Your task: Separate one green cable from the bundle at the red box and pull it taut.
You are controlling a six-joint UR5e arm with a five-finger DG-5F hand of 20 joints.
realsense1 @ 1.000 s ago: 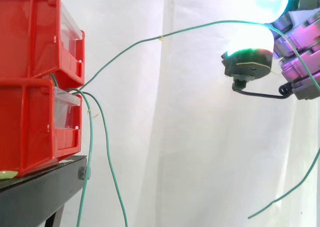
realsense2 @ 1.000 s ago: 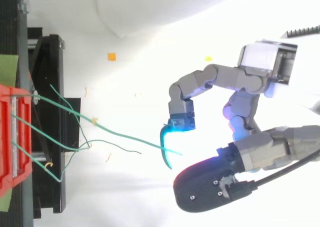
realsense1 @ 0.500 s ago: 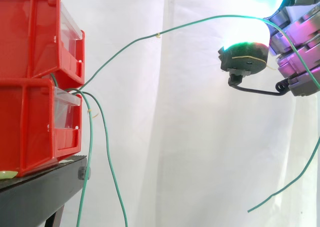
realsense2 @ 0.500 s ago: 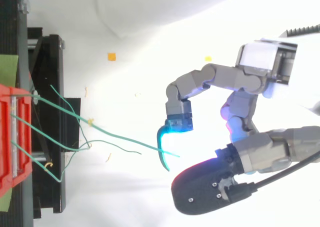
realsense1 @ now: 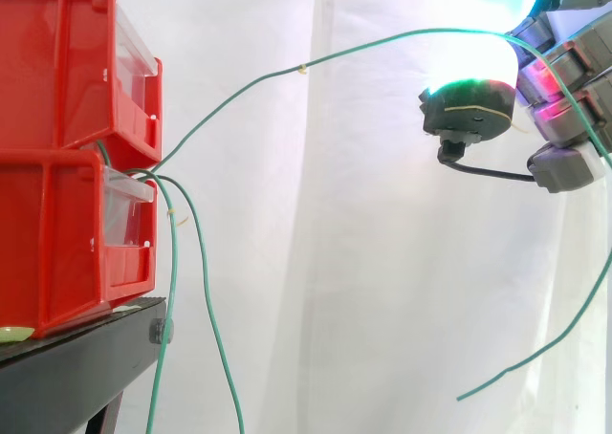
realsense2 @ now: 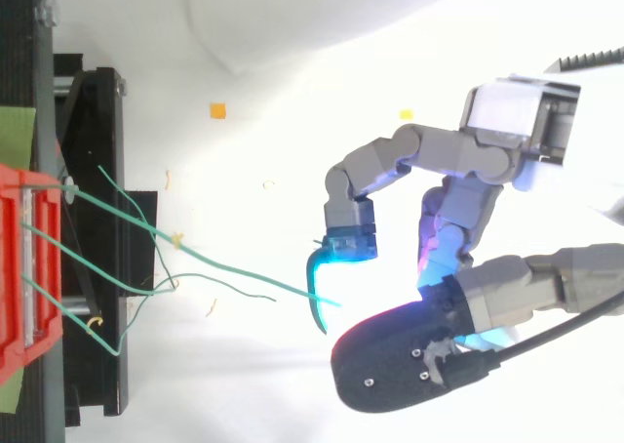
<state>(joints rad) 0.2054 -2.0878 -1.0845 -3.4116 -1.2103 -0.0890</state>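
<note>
Two stacked red boxes (realsense1: pixel 57 119) stand on a black stand (realsense1: pixel 76 367) at the left. Several green cables come out of the gap between them. One green cable (realsense1: pixel 249 82) rises in an arc to the right and passes between the glowing pads of my hand (realsense1: pixel 574 119) at the upper right. Beyond the hand it drops, and its free end (realsense1: pixel 521 362) hangs low. It still curves and is not straight. From above, this cable (realsense2: pixel 234 265) runs from the red box (realsense2: pixel 19 267) to the cyan fingertip (realsense2: pixel 346 243), where the curled fingers and thumb of the hand (realsense2: pixel 458 160) close on it.
Two other green cables (realsense1: pixel 174 291) hang from the boxes beside the stand, down to the bottom edge. From above, loose cable ends (realsense2: pixel 146 287) lie over the black stand (realsense2: pixel 97 170). A white curtain is behind.
The hand has shifted a little towards the boxes and lifted the cable's arc. Its lower fingers have curled in further. The cable's free end has swung left and slightly up.
</note>
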